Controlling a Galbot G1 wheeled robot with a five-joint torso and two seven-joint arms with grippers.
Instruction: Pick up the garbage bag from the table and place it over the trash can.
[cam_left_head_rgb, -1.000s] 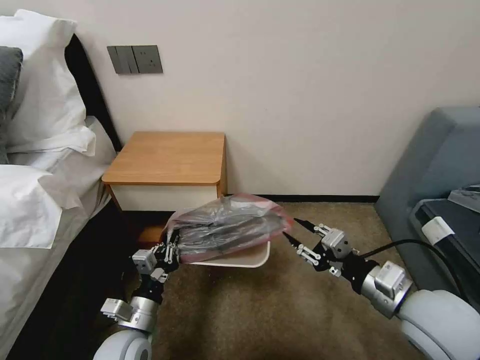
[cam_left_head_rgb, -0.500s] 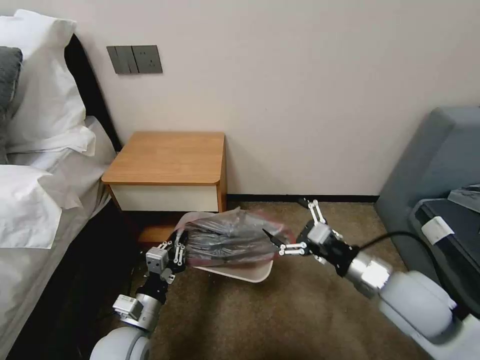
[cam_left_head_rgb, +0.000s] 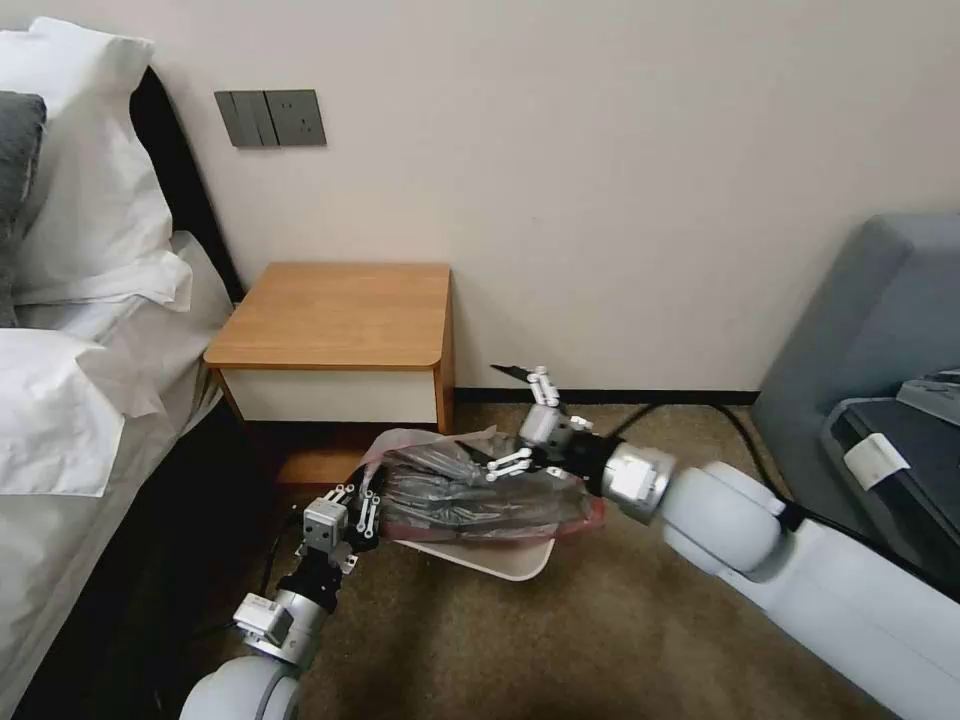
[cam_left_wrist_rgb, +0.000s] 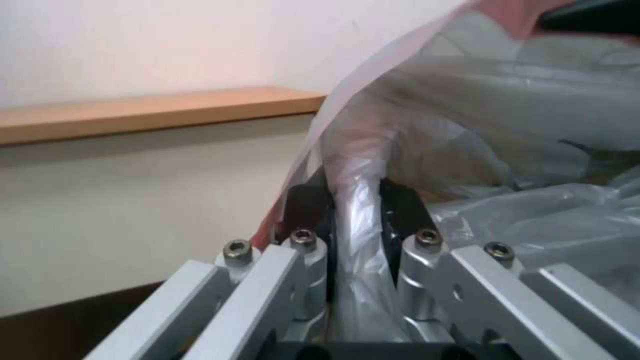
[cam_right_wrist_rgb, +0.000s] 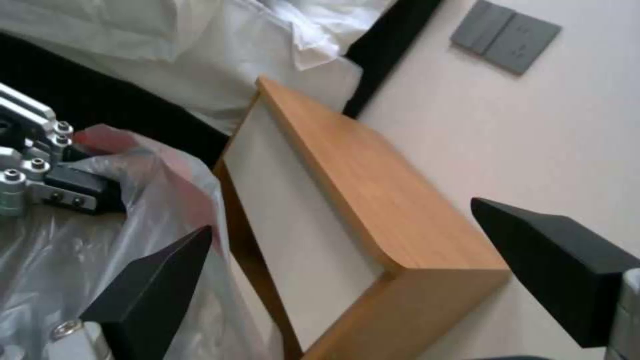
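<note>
A: Where is the bag (cam_left_head_rgb: 470, 490)?
B: Draped over the bin (cam_left_head_rgb: 490, 556), on the floor by the table (cam_left_head_rgb: 340, 315).
A: And the left gripper (cam_left_head_rgb: 358, 508)?
B: Clamped on a fold of the bag's left edge.
A: The right gripper (cam_left_head_rgb: 505, 420)?
B: Spread wide above the bag's far side, holding nothing.

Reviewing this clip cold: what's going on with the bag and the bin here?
The left gripper is clamped on a fold of the garbage bag, which lies bunched across the top of the trash can on the carpet by the table. The right gripper is open over the bag's far side, gripping nothing. The bag is not yet spread over the rim.
</note>
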